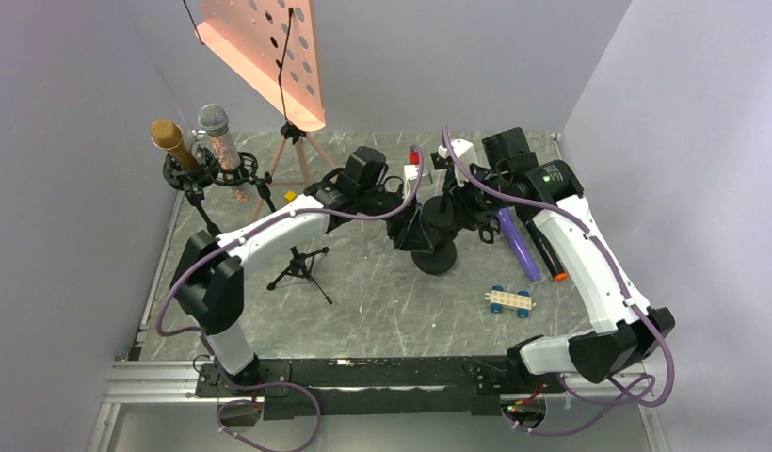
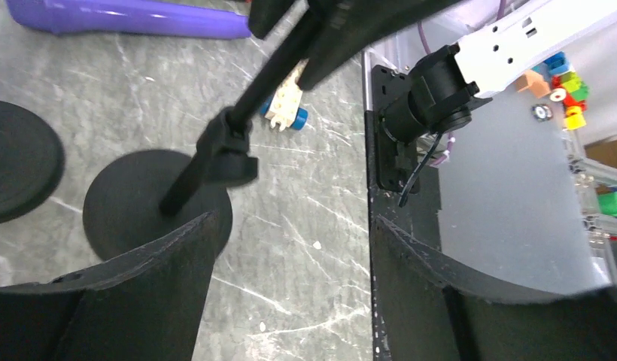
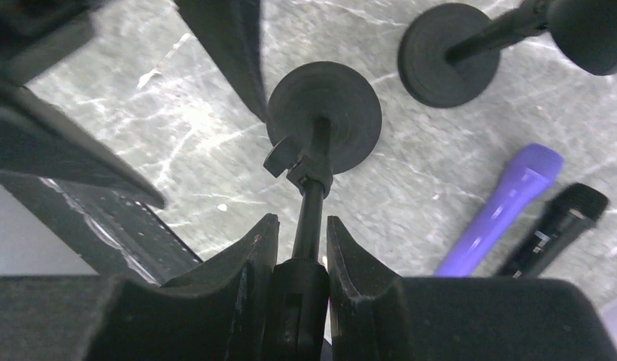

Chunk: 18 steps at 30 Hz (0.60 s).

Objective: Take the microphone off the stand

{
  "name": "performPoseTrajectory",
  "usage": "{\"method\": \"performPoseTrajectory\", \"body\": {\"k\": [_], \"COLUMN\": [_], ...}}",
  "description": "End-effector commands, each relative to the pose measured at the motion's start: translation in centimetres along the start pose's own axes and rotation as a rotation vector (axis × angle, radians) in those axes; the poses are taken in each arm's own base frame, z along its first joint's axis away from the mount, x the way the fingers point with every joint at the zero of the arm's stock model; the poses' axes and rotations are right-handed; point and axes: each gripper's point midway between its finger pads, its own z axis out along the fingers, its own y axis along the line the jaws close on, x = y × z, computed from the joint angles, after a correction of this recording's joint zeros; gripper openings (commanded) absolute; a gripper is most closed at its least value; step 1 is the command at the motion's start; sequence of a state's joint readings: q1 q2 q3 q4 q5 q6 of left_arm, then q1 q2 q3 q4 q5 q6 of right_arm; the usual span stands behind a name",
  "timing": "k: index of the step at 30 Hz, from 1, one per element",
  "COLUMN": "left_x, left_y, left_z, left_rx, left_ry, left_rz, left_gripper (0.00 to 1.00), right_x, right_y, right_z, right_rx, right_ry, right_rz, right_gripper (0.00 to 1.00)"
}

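Black stand upright; purple microphone lies flat nearby.

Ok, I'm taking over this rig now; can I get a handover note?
Left gripper: open, empty, near the stand.
Right gripper: shut on the stand's pole.
Purple microphone and black microphone lie on the table, right of it.
Gold microphone and silver microphone sit in stands back left.
Done or left: the held stand's top is hidden, so check it for a microphone.
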State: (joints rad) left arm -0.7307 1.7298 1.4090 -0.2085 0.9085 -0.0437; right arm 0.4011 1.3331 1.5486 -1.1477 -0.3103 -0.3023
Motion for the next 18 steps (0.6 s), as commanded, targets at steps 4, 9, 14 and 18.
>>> {"method": "performPoseTrajectory", "body": {"k": [4, 9, 14, 18], "left_x": [0.2, 0.1, -0.1, 0.0], "left_y": [-0.9, -1.3, -1.7, -2.0], "left_z": [-1.7, -1.4, -1.3, -1.4], "left_rx": [-0.089, -0.111, -0.128, -0.13], "left_ry": [0.032, 0.052, 0.071, 0.076], "left_rz": [0.153, 0.229, 0.302, 0.318], "left_gripper": [0.78, 0.78, 0.77, 0.77], "right_x": [0.4, 1.9, 3.8, 5.8], "right_y": [-2.5, -3.2, -2.6, -2.4], "right_z": [-1.5, 0.2, 3.5, 5.5], "right_rx": [0.122, 0.133, 0.058, 0.017], "right_ry": [0.074, 0.146, 0.203, 0.263], "right_rz": [-0.073, -0.051, -0.008, 0.011], "right_gripper": [0.0, 0.0, 0.0, 0.0]}}
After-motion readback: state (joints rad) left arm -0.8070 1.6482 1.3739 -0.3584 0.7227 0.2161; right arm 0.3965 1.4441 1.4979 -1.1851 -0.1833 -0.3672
